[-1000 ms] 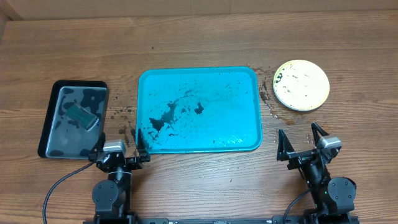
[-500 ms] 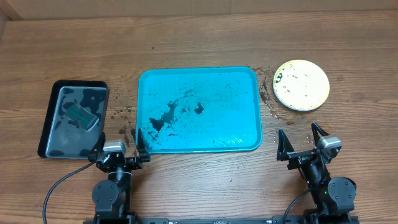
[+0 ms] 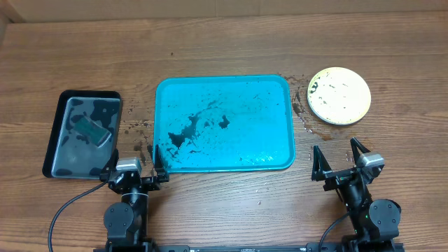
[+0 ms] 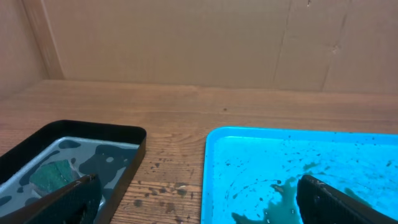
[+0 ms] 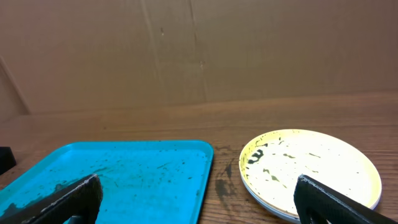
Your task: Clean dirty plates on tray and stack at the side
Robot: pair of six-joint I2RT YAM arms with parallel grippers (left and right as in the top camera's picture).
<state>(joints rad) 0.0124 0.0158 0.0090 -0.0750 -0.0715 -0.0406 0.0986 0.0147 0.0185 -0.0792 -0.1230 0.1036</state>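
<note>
The turquoise tray (image 3: 224,123) lies in the middle of the table, smeared black, with no plates on it; it also shows in the left wrist view (image 4: 305,168) and the right wrist view (image 5: 124,174). The plates (image 3: 339,95) sit in a stack on the table to the tray's right; the top one is yellow-green rimmed with black smears, and other rims show beneath it in the right wrist view (image 5: 311,168). My left gripper (image 3: 134,162) is open and empty at the tray's front left corner. My right gripper (image 3: 339,159) is open and empty in front of the stack.
A black tray (image 3: 82,133) at the left holds water and a green sponge (image 3: 93,131). Dark splashes mark the wood between the two trays (image 3: 136,133) and beside the stack (image 3: 301,112). A cardboard wall (image 4: 199,37) stands at the back.
</note>
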